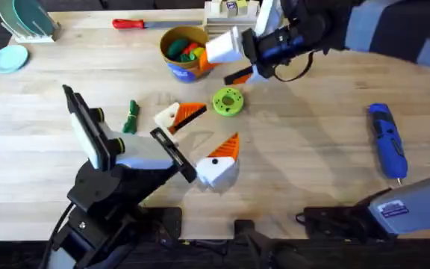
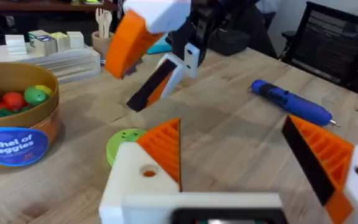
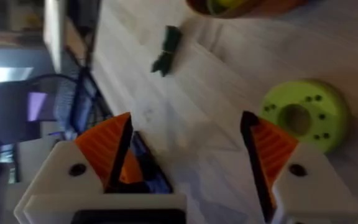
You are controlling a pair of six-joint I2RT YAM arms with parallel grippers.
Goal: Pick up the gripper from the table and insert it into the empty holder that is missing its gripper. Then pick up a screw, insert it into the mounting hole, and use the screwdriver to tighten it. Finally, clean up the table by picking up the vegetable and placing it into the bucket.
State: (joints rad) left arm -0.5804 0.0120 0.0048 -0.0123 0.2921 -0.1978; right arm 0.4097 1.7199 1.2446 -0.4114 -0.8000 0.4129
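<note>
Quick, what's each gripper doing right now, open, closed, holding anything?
Left gripper: open, holding nothing.
Right gripper: open, holding nothing.

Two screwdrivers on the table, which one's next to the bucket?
The red-handled screwdriver, at the far edge just left of the bucket. The blue screwdriver lies far off on the right side.

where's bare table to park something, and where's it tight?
Free: the wide patch between the lime disc and the blue screwdriver, and the far-left stretch between the red-handled screwdriver and the left arm. Crowded: mid-table, where the vegetable, the left tool and the bucket cluster, right tool above.
</note>
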